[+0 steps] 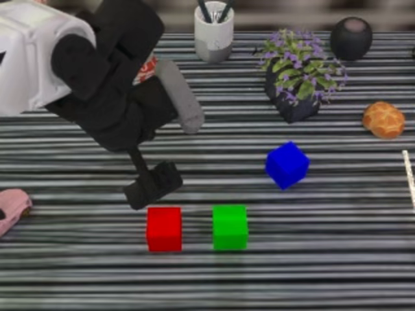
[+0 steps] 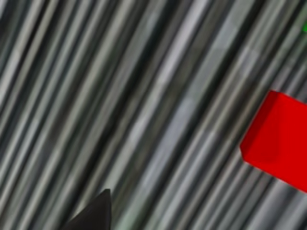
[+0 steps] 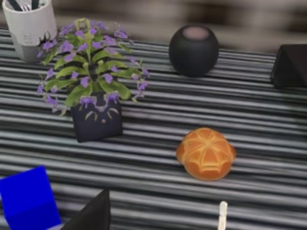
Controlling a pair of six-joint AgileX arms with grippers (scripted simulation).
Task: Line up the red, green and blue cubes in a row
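Near the table's front, the red cube (image 1: pixel 164 228) and the green cube (image 1: pixel 230 227) sit side by side with a small gap between them. Farther back and to the right, the blue cube (image 1: pixel 286 164) stands turned at an angle. My left gripper (image 1: pixel 153 184) hovers just behind the red cube, open and holding nothing. The left wrist view shows one dark fingertip (image 2: pixel 98 213) over the striped cloth, with the red cube (image 2: pixel 278 139) off to the side. My right gripper (image 3: pixel 144 225) stays off the top view's right edge, and the blue cube (image 3: pixel 26 196) shows beside its finger (image 3: pixel 96 213).
At the back stand a white pen cup (image 1: pixel 214 29), a potted purple plant (image 1: pixel 298 74) and a black round speaker (image 1: pixel 351 37). A bread roll (image 1: pixel 383 120) and a thin white stick (image 1: pixel 408 178) lie at the right. A pink object (image 1: pixel 10 208) sits at the left edge.
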